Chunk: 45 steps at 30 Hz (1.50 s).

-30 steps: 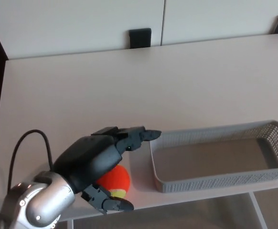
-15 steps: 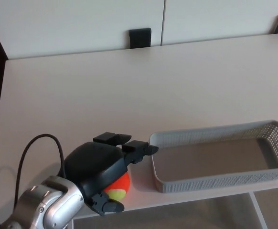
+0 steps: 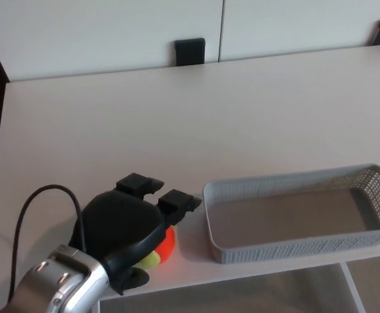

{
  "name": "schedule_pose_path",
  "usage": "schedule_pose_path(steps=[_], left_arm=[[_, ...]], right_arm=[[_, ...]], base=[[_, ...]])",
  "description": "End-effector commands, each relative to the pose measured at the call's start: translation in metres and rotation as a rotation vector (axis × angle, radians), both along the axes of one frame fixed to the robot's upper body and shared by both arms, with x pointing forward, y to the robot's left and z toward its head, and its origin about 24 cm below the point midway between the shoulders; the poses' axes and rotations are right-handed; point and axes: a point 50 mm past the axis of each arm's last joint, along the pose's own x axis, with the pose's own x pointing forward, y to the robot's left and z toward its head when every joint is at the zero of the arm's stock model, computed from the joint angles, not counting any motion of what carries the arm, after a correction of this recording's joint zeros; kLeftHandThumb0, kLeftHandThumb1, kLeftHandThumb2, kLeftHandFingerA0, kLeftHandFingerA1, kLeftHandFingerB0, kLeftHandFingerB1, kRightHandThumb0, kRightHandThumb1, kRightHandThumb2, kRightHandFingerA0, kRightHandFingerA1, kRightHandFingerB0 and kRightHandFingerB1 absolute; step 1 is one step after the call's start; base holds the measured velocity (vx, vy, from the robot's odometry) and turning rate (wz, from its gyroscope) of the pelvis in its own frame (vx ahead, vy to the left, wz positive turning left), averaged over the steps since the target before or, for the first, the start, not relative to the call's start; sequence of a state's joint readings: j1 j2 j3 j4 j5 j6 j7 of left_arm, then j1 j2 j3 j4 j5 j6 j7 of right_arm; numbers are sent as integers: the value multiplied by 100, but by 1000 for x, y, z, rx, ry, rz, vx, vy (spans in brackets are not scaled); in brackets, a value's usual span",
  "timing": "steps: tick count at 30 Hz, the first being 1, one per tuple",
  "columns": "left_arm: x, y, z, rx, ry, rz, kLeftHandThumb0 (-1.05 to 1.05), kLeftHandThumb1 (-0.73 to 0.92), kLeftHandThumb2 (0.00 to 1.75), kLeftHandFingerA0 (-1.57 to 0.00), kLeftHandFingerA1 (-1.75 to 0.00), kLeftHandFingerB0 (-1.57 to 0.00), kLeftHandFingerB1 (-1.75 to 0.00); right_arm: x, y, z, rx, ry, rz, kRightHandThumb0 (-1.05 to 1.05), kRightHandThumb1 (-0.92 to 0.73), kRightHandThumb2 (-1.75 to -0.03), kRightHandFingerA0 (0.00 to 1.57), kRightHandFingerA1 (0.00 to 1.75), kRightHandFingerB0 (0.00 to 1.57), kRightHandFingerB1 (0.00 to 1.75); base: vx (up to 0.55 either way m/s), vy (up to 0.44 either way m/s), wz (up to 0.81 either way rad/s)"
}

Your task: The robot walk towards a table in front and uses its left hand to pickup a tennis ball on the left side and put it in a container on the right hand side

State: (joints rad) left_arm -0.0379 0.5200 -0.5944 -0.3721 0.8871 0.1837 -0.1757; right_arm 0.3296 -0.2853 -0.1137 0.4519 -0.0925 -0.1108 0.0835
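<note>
At the near edge of the table [image 3: 177, 117], toward its left side, sits the tennis ball [image 3: 162, 250], orange with a patch of yellow-green on its lower part. Only its right side shows; the rest is hidden under the left robot hand [image 3: 128, 228]. That robot hand is cupped over the ball from above and from the left. Its two thick fingers [image 3: 177, 201] reach out to the right, clear of the ball, and its thumb [image 3: 134, 277] curls at the near side, so the ball is not gripped between them. The ball looks to be resting on the table surface, though the contact itself is hidden. A silver forearm [image 3: 59, 283] comes in from the lower left corner, with a black cable [image 3: 27, 208] looping above it.

Just right of the robot hand, close to the fingertips but apart from them, a grey mesh container [image 3: 294, 246] lies lengthwise along the near edge, with nothing inside. Two black blocks [image 3: 190, 51] stand at the far edge of the table. The right robot hand does not show.
</note>
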Motion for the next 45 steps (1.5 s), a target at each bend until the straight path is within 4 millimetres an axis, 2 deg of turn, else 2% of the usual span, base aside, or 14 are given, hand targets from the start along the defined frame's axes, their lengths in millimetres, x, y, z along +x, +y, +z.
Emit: schedule_pose_path(steps=[1,2,6,7,20,21,25,27,33,34,39,40,43,45], left_arm=[[-5,12,9,123,-164,22,-33,34,54,-15,-35,-23,-33],[-6,13,9,123,-166,27,-20,23,80,-8,-53,-7,-49],[-8,14,9,124,-170,32,-20,23,80,-8,-53,-7,-49],[-9,16,10,121,-177,29,-34,33,55,-14,-37,-24,-33],[-8,21,9,122,-183,43,-39,31,57,-13,-38,-22,-35],[-3,20,9,113,-181,42,-21,14,76,-11,-54,-9,-50],[0,19,8,105,-176,41,-21,13,76,-11,-54,-10,-50],[10,16,13,92,-170,36,-21,12,76,-13,-54,-12,-51],[13,13,15,78,-154,29,-21,12,76,-13,-54,-12,-51],[14,11,15,50,-130,29,-42,28,56,-30,-40,-29,-35],[16,9,16,-20,-21,41,-42,28,56,-32,-40,-30,-35],[18,9,17,-26,-7,43,-40,31,51,-36,-38,-31,-31],[28,8,24,-41,16,58,-43,29,56,-32,-40,-30,-35],[29,8,26,-39,31,56,-38,33,51,-33,-37,-30,-31]], right_arm=[[2,-9,4,-26,47,16,-32,-66,-59,47,42,33,36],[3,-9,3,-32,49,17,-32,-66,-59,48,42,33,36],[3,-9,3,-40,56,20,-32,-66,-59,48,42,33,36],[3,-9,3,-39,56,21,-32,-66,-59,47,42,34,36],[5,-10,3,-36,47,31,-33,-66,-59,47,43,33,36],[8,-10,5,-35,41,26,-32,-66,-59,47,43,34,36],[9,-11,5,-34,34,25,-32,-65,-59,47,43,34,36],[17,-11,10,-36,19,24,-32,-66,-59,47,42,33,36],[19,-11,12,-34,17,16,-32,-66,-59,47,42,33,36],[18,-11,11,-37,21,18,-31,-67,-60,48,43,33,36],[12,-7,9,-30,33,26,-31,-66,-59,47,43,33,36],[13,-6,9,-27,30,22,-31,-65,-59,47,43,33,36],[24,-8,12,-27,5,16,-32,-65,-59,48,43,33,36],[25,-8,13,-28,3,22,-33,-66,-59,48,43,33,36]], base=[[0,0,0],[0,0,0],[0,0,0],[0,0,0],[0,0,0],[0,0,0],[0,0,0],[0,0,0],[0,0,0],[0,0,0],[0,0,0],[0,0,0],[0,0,0],[0,0,0]])
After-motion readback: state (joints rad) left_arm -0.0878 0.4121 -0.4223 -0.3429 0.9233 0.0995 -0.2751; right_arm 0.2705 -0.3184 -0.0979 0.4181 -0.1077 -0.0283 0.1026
